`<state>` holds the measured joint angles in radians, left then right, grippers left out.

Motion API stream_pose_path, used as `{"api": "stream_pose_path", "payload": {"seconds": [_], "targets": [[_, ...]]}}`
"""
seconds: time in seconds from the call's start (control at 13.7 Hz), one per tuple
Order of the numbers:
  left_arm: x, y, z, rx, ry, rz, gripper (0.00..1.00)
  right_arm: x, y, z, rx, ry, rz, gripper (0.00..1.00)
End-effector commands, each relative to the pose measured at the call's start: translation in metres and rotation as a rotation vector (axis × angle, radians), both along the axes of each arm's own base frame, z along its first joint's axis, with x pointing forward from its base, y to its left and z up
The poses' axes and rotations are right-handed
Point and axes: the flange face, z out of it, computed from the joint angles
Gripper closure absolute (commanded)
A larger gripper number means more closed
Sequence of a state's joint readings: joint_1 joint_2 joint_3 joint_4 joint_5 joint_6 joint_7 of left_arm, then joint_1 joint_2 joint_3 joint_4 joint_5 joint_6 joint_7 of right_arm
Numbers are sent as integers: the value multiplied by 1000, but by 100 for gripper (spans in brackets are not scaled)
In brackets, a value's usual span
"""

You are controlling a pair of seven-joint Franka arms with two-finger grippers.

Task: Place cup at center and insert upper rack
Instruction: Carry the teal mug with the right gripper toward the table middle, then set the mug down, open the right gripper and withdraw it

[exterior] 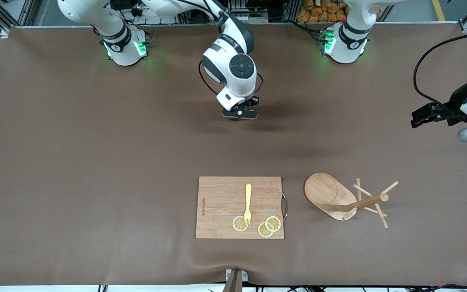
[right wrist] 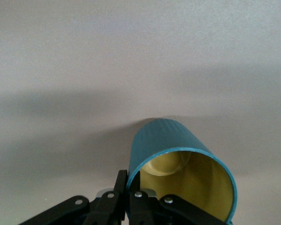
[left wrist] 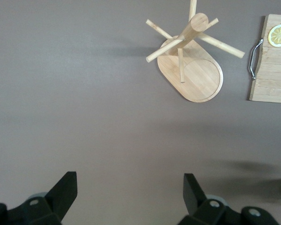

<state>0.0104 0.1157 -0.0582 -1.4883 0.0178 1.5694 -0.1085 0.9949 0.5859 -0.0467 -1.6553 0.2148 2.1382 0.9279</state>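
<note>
My right gripper is shut on the rim of the teal-green cup, one finger inside its yellow interior and one outside. In the front view this gripper is low over the middle of the table and hides the cup; I cannot tell whether the cup touches the cloth. The wooden mug tree stands on its oval base near the front edge, toward the left arm's end; it also shows in the left wrist view. My left gripper is open and empty, held over bare cloth at that end of the table.
A rectangular wooden cutting board with a metal handle lies beside the mug tree, toward the right arm's end. On it are a yellow fork and three lemon slices. Brown cloth covers the table.
</note>
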Motion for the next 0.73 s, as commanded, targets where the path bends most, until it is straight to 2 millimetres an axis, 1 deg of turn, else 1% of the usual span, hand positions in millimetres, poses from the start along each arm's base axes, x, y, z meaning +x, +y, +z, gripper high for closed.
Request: {"api": "stream_pose_path", "payload": {"seconds": [0.0, 0.15, 0.22, 0.29, 0.37, 0.51, 0.58, 0.66], "targets": [[3, -1, 0, 4, -10, -4, 0, -2, 13, -8, 11, -20, -8, 100], [4, -1, -2, 4, -6, -4, 0, -2, 13, -9, 10, -22, -2, 99], [4, 0, -4, 3, -3, -1, 0, -1, 13, -10, 1, -33, 10, 91], [4, -1, -5, 3, 0, 0, 0, 1, 11, -9, -13, -56, 37, 74], [4, -1, -4, 3, -1, 7, 0, 4, 10, -8, -35, -91, 69, 47], [4, 1, -4, 3, -1, 10, 0, 7, 11, -4, -51, -130, 106, 15], [4, -1, -4, 3, -1, 8, 0, 7, 12, -3, -50, -131, 106, 6], [3, -4, -4, 2, 2, 8, 0, 8, 12, -1, -47, -133, 109, 0]]}}
